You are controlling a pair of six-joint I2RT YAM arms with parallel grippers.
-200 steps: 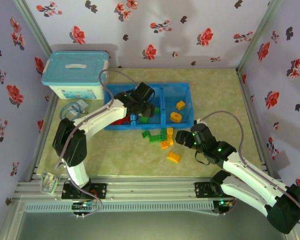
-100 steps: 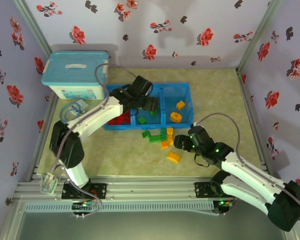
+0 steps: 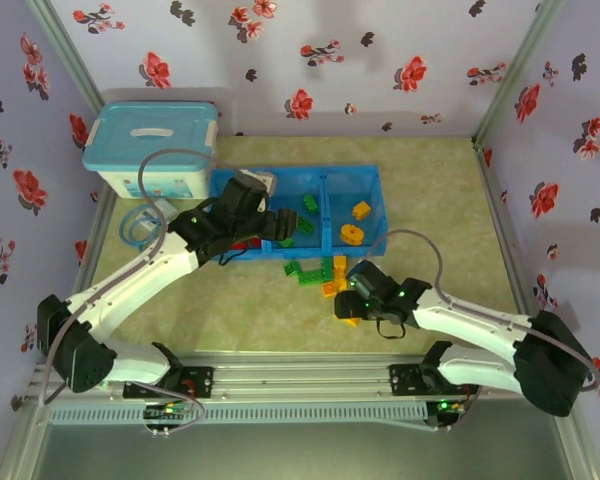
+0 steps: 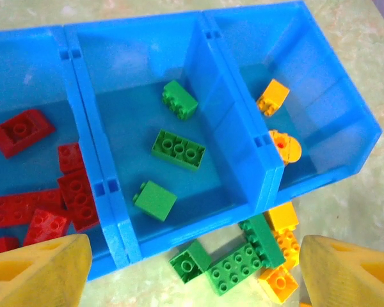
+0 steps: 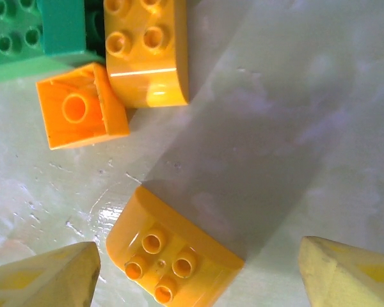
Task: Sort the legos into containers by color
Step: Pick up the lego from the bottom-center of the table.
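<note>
Even, diffuse light is coming from overhead, and the whole enclosure is reading bright. In the top view the arms [image 3: 130, 290] are casting only soft, short shadows onto the table [image 3: 430, 190]. Fine detail is looking slightly soft, and the corner posts [image 3: 68, 58] are leaning outward at the left and right edges. In the left wrist view the containers [image 4: 198, 77] are showing sharp, while the yellow fingertips [image 4: 38, 268] at the near corners are blurring. In the right wrist view a broad grey shadow is lying diagonally across the table. A glare patch is shining just left of the near yellow-orange brick [image 5: 173, 256], and a thin highlight is running across the far brick [image 5: 147, 57].
</note>
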